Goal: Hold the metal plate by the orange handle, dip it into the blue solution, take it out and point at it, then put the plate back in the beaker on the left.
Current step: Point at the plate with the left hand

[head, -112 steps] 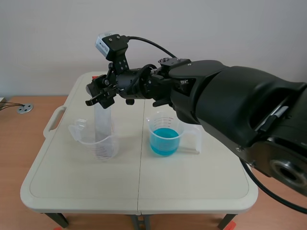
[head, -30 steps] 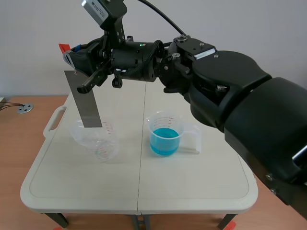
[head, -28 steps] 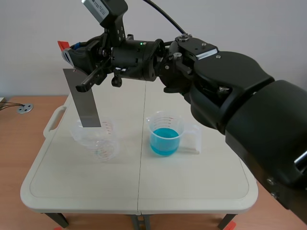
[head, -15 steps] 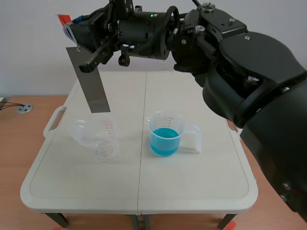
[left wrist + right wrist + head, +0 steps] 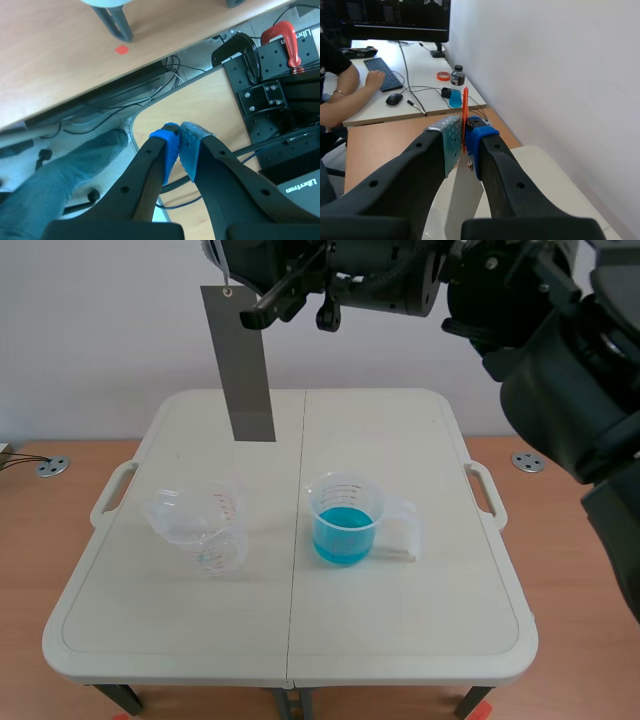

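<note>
High above the table (image 5: pixel 400 620), the right gripper (image 5: pixel 464 135) clamps the metal plate (image 5: pixel 240 365) by its orange handle (image 5: pixel 465 107); the left gripper (image 5: pixel 179 145) is closed on nothing.

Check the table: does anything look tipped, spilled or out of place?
No: the empty clear beaker on the left stands upright. The blue-solution beaker stands upright, nothing spilled.

A lab office: blue-solution beaker (image 5: pixel 343 524), keyboard (image 5: pixel 377 80), monitor (image 5: pixel 395 13).
</note>
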`<state>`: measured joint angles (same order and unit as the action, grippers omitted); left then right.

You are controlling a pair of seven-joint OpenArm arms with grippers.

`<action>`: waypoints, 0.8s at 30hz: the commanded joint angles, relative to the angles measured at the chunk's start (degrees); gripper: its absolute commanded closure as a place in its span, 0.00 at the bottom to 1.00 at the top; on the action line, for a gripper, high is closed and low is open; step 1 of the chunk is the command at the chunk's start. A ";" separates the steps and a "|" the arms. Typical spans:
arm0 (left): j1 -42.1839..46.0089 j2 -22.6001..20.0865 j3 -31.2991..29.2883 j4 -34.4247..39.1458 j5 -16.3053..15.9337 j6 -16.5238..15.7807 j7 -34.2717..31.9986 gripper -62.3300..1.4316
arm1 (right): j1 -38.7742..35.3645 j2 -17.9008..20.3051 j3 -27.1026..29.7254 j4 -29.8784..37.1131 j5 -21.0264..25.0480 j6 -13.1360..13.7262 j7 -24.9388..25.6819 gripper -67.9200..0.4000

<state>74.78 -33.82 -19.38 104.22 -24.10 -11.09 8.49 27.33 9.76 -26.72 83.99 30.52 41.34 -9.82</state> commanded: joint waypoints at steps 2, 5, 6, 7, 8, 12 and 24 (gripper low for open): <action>-1.49 -1.66 0.17 0.72 -0.37 -0.17 0.63 0.95 | -0.90 1.11 1.79 2.64 1.40 0.81 -0.42 0.97; -3.04 -3.15 0.17 0.72 -0.37 -0.15 1.22 0.95 | -2.91 2.45 3.87 4.37 1.57 1.38 -0.81 0.97; -3.58 -3.58 0.17 0.72 -0.37 -0.17 1.86 0.95 | -3.63 2.82 4.61 4.76 1.79 1.38 -1.01 0.97; -4.22 -4.07 0.17 0.72 -0.39 -0.17 1.92 0.95 | -4.26 3.28 5.33 5.25 2.29 1.38 -1.09 0.97; -4.68 -4.50 0.17 0.72 -0.39 -0.15 1.92 0.95 | -4.94 3.63 6.08 5.64 2.56 1.38 -1.22 0.97; -7.17 -6.40 0.17 0.72 -0.85 -0.13 1.92 0.95 | -7.37 5.14 8.76 7.06 3.45 1.38 -1.44 0.97; -19.91 -8.28 0.17 0.70 -1.90 -0.20 2.05 0.95 | -12.55 10.54 13.38 10.60 8.02 1.38 -1.64 0.97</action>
<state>55.57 -42.24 -19.35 104.22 -25.58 -11.11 10.94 14.06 19.68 -14.06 93.12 37.39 42.33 -12.36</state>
